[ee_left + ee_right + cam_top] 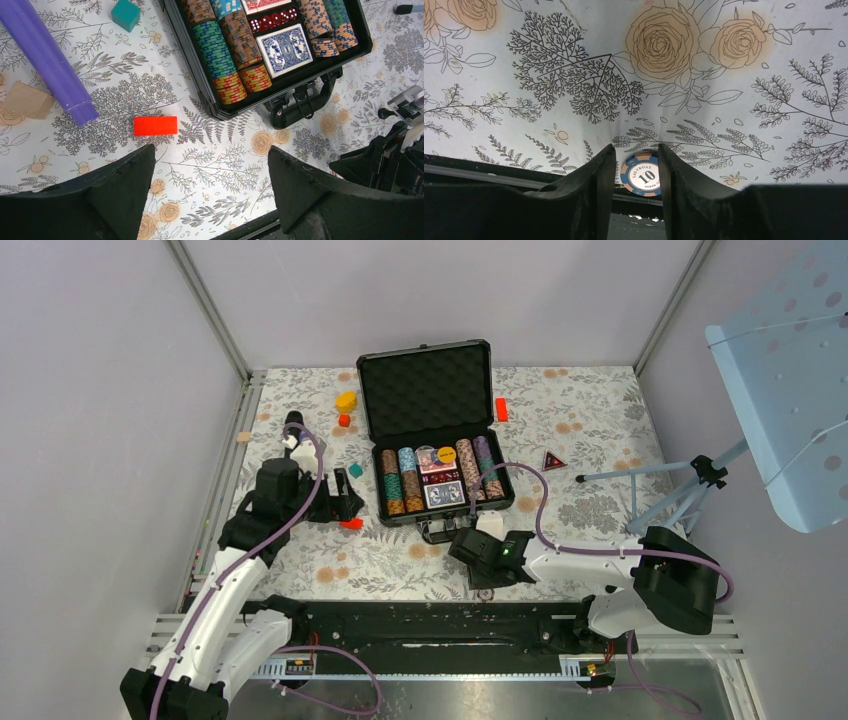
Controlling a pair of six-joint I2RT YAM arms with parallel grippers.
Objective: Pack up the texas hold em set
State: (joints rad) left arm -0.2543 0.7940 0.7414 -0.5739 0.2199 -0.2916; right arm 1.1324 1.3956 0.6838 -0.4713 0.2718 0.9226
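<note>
The right gripper (pixel 636 148) had its fingers clamped on the rim of a single blue-and-white chip (pixel 644 176), low centre of the right wrist view. The chip lay flat on the table (pixel 734 60), just beside the dark front rail (pixel 489 172).

The hold was thin and edge-on. I judged a slip the main risk: a chip pinched that way could tip or pop out on the lift. This close to the rail, it could roll off the table and be lost.

The next risk was the way to the case (pixel 425 390), open at upper centre of the overhead view. Its front wall and handle (pixel 300 102) lay between the chip and the chip rows (pixel 220 60), and a low carry would strike them. The rows looked nearly full, so a careless drop could land on top rather than in a slot. The card deck (pixel 284 50) sat among the rows.

The left gripper (pixel 211 155) was spread wide and empty, hovering near the case's front left corner. Both arms going to the case together could clash.

A red block (pixel 155 125) lay near that corner. The purple cylinder (pixel 45 65), teal block (pixel 125 14) and wooden block (pixel 27 100) were further left, not in the chip's way.
</note>
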